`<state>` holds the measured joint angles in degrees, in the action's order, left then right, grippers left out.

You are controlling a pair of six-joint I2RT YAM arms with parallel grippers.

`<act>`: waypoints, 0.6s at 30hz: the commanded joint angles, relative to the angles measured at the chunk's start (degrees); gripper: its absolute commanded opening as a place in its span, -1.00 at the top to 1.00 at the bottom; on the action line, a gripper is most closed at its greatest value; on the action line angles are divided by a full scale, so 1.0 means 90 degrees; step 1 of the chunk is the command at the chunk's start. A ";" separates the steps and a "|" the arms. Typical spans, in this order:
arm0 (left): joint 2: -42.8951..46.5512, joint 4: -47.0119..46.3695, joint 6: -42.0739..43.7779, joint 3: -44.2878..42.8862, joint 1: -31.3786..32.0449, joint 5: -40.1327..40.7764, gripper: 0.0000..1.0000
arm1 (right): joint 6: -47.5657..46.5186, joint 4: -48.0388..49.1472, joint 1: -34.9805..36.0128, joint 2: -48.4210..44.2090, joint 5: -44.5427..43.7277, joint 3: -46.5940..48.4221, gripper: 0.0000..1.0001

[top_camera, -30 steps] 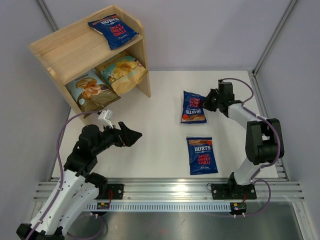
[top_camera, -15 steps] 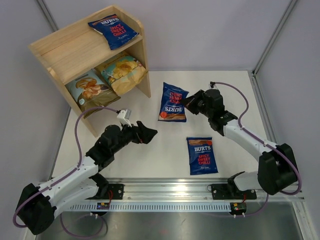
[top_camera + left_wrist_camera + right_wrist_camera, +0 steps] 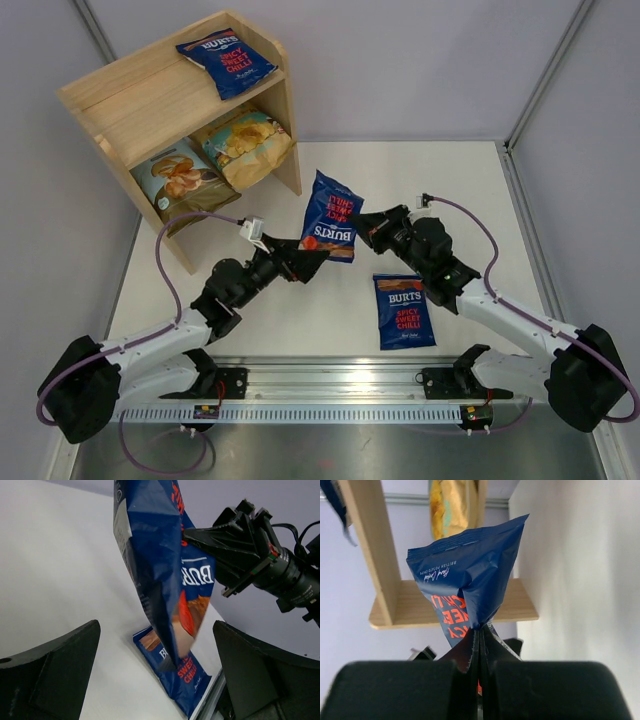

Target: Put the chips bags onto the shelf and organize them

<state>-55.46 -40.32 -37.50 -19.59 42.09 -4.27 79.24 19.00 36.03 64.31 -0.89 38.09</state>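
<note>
My right gripper (image 3: 366, 226) is shut on the edge of a dark blue Burts bag (image 3: 331, 217) and holds it above the table's middle; the pinch shows in the right wrist view (image 3: 480, 640). My left gripper (image 3: 315, 258) is open, its jaws wide on either side of that hanging bag (image 3: 165, 565), not touching it. A second dark blue bag (image 3: 404, 310) lies flat near the front edge. A third (image 3: 227, 62) lies on the wooden shelf's top tier (image 3: 140, 95). The pale blue-olive bag (image 3: 180, 180) and tan-yellow bag (image 3: 245, 145) sit in the lower tier.
The shelf stands at the far left corner. Grey walls enclose the table on three sides. A metal rail (image 3: 330, 385) runs along the near edge with both arm bases.
My right gripper has lifted the blue bag and carried it left to above the table's middle. My left arm has stretched right and forward until its open jaws flank the bag.
</note>
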 commanded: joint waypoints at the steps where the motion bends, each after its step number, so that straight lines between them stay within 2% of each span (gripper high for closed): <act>1: -0.0253 -0.1330 -0.0130 -0.0030 0.0109 0.0357 -0.94 | 0.0492 0.0759 0.0332 -0.0281 -0.0497 0.0075 1.00; 5: -0.0400 -0.1849 -0.0180 -0.0107 0.0323 0.0445 -0.34 | 0.0706 0.1013 0.0703 -0.0213 -0.0896 -0.0051 1.00; 6: -0.0419 -0.1858 -0.0170 -0.0137 0.0421 0.0455 -0.09 | 0.0765 0.1091 0.0810 -0.0174 -0.0965 -0.0071 1.00; 8: -0.0391 -0.1878 -0.0140 -0.0176 0.0509 0.0786 0.06 | 0.0775 0.1170 0.0889 -0.0154 -0.1063 -0.0033 1.00; 9: -0.0352 -0.1888 -0.0140 -0.0167 0.0567 0.0903 0.27 | 0.0746 0.1150 0.0947 -0.0134 -0.1073 -0.0013 1.00; 10: -0.0303 -0.1888 -0.0140 -0.0147 0.0597 0.0972 0.33 | 0.0727 0.1150 0.0967 -0.0144 -0.1064 0.0026 1.00; 12: -0.0108 -0.1839 -0.0150 -0.0089 0.0636 0.1070 0.62 | 0.0688 0.1102 0.0977 -0.0173 -0.1093 0.0036 0.99; 13: -0.0020 -0.1762 -0.0160 -0.0088 0.0636 0.1080 0.68 | 0.0610 0.1024 0.0977 -0.0212 -0.1132 0.0026 0.95; 15: 0.0312 -0.1342 -0.0141 -0.0118 0.0636 0.1042 0.88 | 0.0464 0.0722 0.0977 -0.0436 -0.1366 0.0016 0.76; 17: 0.0730 -0.0866 -0.0082 -0.0195 0.0627 0.1002 0.94 | 0.0074 0.0449 0.0967 -0.0689 -0.1610 0.0065 0.48; 18: 0.0868 -0.0679 -0.0005 -0.0235 0.0636 0.1002 0.95 | -0.0247 0.0022 0.0958 -0.0778 -0.1688 0.0181 0.15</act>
<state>-52.88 -45.82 -39.33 -19.57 47.75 1.96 83.15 24.14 44.93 61.12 -9.10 37.65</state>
